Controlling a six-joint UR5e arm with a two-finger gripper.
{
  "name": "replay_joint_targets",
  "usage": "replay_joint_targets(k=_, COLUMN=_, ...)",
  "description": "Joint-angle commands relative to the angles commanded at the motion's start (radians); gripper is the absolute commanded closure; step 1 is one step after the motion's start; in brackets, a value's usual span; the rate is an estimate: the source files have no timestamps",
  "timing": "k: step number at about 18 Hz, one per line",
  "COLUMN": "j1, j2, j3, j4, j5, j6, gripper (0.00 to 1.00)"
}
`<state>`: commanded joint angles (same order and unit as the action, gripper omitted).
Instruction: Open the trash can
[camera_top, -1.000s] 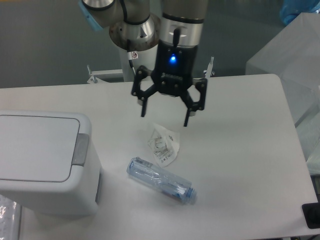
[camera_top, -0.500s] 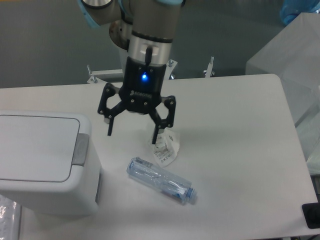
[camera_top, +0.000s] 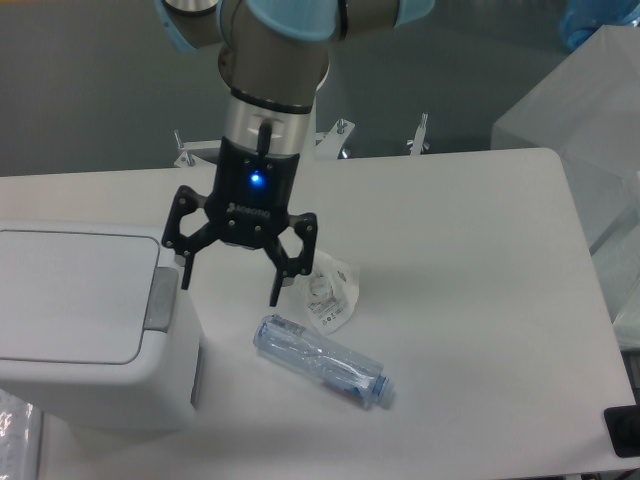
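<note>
The trash can (camera_top: 80, 330) is a large white boxy bin at the left edge of the table, its flat lid down and its grey push-tab (camera_top: 160, 298) on the right rim. My gripper (camera_top: 230, 294) is open and empty, fingers pointing down, hovering just right of the tab. Its left fingertip (camera_top: 185, 282) is close beside the bin's top right corner; I cannot tell if it touches.
A crumpled white wrapper (camera_top: 328, 290) lies just right of the gripper. A clear plastic bottle (camera_top: 322, 361) lies on its side below it. Translucent plastic sheeting (camera_top: 590, 130) stands at the right edge. A black object (camera_top: 624, 430) is at the bottom right corner.
The gripper has moved left and down across the table, from above the wrapper to beside the trash can's tab. It stayed open. Nothing else moved.
</note>
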<state>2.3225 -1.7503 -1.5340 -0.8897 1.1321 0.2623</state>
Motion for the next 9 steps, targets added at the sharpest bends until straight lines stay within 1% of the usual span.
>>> replay_joint_targets(k=9, j1=-0.021, j2=-0.012, j3=-0.012, j4=0.002, j5=0.005, j6=0.002, gripper=0.00)
